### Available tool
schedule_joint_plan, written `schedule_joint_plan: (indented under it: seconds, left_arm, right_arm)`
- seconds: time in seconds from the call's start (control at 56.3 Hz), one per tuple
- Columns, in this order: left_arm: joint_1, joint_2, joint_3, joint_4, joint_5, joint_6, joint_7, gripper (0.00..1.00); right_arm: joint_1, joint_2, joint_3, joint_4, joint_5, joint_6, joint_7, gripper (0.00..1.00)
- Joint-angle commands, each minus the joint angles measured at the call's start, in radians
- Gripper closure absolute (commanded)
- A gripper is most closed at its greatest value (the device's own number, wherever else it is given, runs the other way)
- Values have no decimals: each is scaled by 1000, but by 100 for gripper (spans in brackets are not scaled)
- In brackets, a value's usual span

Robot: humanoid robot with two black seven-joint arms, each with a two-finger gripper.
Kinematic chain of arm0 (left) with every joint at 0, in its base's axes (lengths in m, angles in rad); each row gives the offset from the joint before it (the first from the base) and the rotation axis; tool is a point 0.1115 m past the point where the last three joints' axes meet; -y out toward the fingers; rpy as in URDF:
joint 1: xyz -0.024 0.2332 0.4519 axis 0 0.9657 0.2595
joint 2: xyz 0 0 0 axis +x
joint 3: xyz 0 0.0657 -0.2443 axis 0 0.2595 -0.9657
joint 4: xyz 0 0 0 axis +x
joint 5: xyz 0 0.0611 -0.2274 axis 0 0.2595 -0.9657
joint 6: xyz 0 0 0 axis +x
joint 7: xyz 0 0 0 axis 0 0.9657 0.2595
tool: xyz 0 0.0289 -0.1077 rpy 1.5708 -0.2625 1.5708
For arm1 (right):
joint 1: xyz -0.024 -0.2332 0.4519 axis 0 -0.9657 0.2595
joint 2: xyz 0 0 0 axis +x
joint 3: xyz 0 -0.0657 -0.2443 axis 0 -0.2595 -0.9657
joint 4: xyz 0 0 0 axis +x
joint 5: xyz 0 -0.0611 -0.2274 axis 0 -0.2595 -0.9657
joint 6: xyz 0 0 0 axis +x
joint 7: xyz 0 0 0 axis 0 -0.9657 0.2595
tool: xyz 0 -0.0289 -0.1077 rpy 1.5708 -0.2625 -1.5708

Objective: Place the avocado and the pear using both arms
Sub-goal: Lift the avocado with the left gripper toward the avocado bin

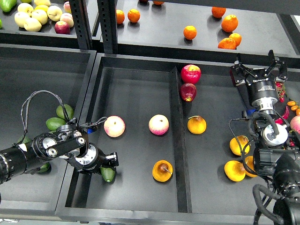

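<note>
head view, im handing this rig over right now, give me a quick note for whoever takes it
Left gripper: low in the centre tray, its fingers around the avocado, not released.
Right gripper: raised over the right side, open, holding nothing.
A pear lies in the centre tray near the divider; several more lie to the right.
Done: avocado gripped.
Left: release it in the left tray, then pick and place a pear.

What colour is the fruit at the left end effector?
Dark green: the avocado at the left end effector, head view.

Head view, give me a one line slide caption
Left gripper holds a dark avocado in the divided tray near a pear; right gripper hangs open.
</note>
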Motion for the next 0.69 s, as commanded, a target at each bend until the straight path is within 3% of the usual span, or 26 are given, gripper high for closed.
schedule_joint_plan:
  seconds: [0.0, 0.195, 0.675]
  left_arm:
    - [-35, 7, 3, -3, -24, 0, 0, 57]
    - [-95, 30, 1, -6, -55, 0, 0, 57]
    - [-225, 292, 1, -17, -169, 0, 0, 56]
  right_arm:
    - [0, 0, 0, 0, 0, 0, 0, 0]
    - [-5, 0, 0, 1, 0, 0, 0, 1]
    - [-5, 0, -8, 0, 18, 0, -8, 1]
